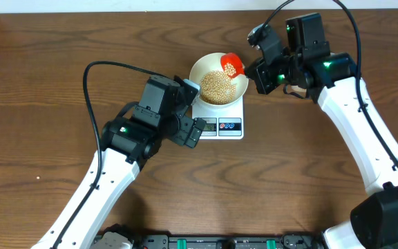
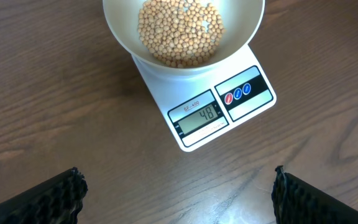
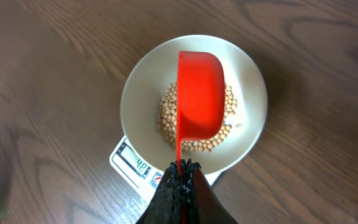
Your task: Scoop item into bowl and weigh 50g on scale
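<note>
Our right gripper (image 3: 180, 171) is clamped on the handle of the red scoop (image 3: 201, 93), which juts straight out ahead of its fingers, over the bowl (image 3: 253, 124). The beans (image 2: 179, 31) lie piled in that bowl, and the bowl sits on the scale (image 2: 166, 84) just ahead of our left gripper (image 2: 179, 196). The left's fingers are wide apart and hold nothing.

The display (image 2: 201, 116) reads 48 — approx. at target, so we judge the risk is overshoot: one sloppy tip dumps too many beans. If the scoop leans on the rim, the reading goes false. A bump could also slide the bowl off the scale.

The left wrist cam gives the clearest digits; overhead they're too small. The right wrist cam shows just the scoop's back — we can't tell if beans remain inside. Overhead alone shows both arms w/ the scale between them.
</note>
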